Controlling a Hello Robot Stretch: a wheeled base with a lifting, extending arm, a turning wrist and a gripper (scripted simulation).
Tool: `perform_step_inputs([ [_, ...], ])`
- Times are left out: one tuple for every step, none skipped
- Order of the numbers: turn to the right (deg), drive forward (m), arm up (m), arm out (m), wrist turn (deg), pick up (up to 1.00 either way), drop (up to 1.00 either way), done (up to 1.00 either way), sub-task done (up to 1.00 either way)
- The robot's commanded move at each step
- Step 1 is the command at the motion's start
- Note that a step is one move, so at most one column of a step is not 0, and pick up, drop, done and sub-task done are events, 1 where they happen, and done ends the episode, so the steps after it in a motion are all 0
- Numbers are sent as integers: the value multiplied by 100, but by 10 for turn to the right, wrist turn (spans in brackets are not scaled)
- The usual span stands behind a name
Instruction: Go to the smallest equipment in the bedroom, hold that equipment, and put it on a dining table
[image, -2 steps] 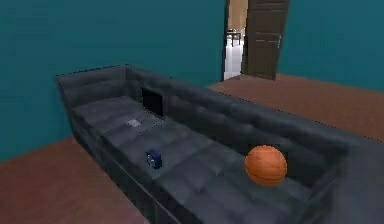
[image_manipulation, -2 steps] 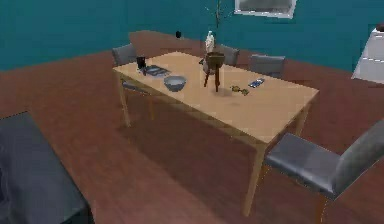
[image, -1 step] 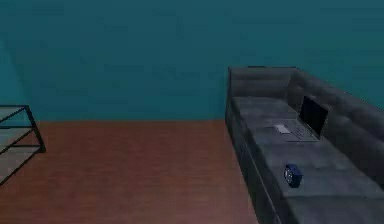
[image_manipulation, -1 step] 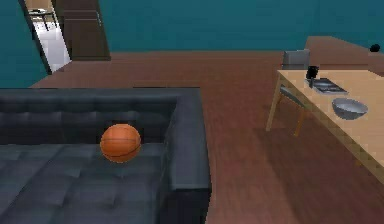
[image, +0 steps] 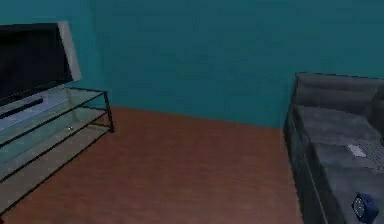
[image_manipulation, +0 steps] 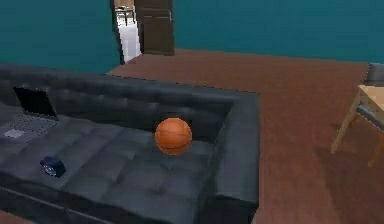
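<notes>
Round orange ball (image_manipulation: 173, 136) rests on tufted dark leather sofa (image_manipulation: 110, 168); hand's state cannot be told.

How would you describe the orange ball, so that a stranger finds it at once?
Start from the big dark sofa. On its seat, toward the arm side view's right, lies the orange ball. The open laptop and the small dark blue object nearby are dark and angular; the ball alone is round and bright.

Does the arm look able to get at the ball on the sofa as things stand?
Probably yes: the ball lies on the sofa seat on the arm's side, bare cushion around it, laptop well apart.
</notes>
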Motion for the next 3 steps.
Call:
perform_step_inputs([
  [450,0,0,0,0,0,0,0,0],
  [0,60,0,0,0,0,0,0,0],
  [-150,0,0,0,0,0,0,0,0],
])
